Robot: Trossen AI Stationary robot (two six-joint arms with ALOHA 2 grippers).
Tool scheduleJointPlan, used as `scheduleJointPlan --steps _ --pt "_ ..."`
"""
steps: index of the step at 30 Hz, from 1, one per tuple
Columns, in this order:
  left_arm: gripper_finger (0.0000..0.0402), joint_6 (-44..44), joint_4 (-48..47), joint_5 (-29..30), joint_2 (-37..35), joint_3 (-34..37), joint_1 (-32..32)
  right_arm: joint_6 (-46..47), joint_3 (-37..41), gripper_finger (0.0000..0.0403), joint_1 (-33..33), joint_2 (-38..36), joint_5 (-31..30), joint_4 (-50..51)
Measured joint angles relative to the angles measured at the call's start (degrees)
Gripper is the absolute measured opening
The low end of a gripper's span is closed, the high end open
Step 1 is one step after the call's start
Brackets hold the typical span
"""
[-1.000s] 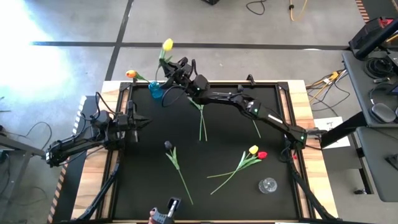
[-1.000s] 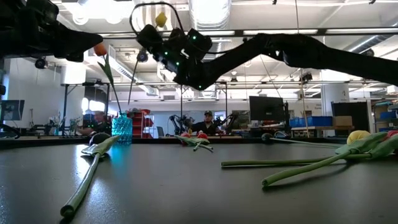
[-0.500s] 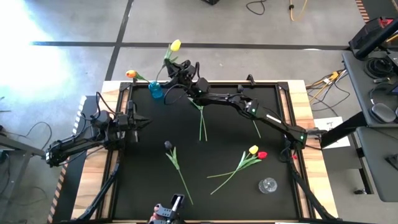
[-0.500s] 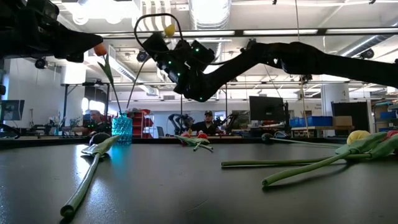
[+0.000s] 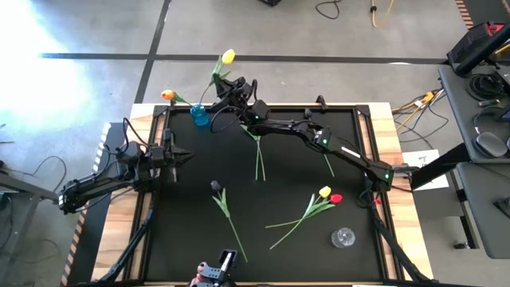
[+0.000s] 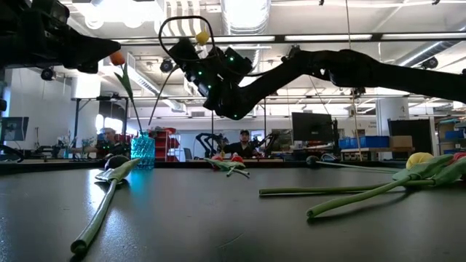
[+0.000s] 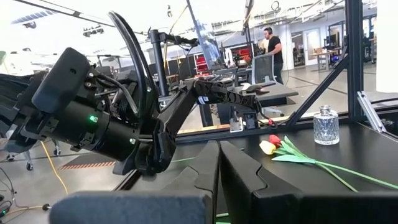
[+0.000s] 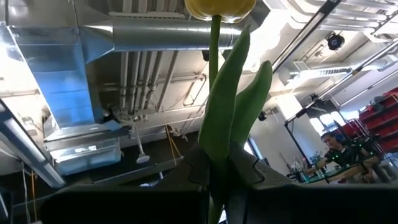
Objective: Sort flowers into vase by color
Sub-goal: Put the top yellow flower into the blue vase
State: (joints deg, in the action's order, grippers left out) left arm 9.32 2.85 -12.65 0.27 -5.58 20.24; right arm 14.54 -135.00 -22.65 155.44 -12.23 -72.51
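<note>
A vase (image 5: pixel 198 116) stands at the far left corner of the surface (image 5: pixel 287 183), with one tulip (image 5: pixel 168 96) in it, its head leaning out to the left past the surface's far edge. Just right of the vase, the right hand (image 5: pixel 221 86) is held above the far edge, closed on the stem of a second tulip (image 5: pixel 227 57), whose head is raised beyond it. Two tulips lie together behind the middle of the surface, with another to their right; one more (image 5: pixel 227 209) lies near the front, left of centre. A pair of tulips (image 5: pixel 307 212) lies front right, heads together, and a glass jar (image 5: pixel 343 237) stands just in front of them. The left hand (image 5: pixel 179 155) is held over the left edge, shut.
</note>
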Motion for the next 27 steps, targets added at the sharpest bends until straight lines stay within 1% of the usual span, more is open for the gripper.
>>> scheduleJointPlan --steps 13,27 --pt "0.0000 -0.83 0.00 0.07 0.00 0.02 -0.02 1.54 0.00 0.0009 0.08 0.06 -0.90 0.27" --pt "0.0000 -0.85 -0.42 0.07 0.02 0.02 -0.02 2.45 0.00 0.0009 0.26 3.52 -1.31 -5.00"
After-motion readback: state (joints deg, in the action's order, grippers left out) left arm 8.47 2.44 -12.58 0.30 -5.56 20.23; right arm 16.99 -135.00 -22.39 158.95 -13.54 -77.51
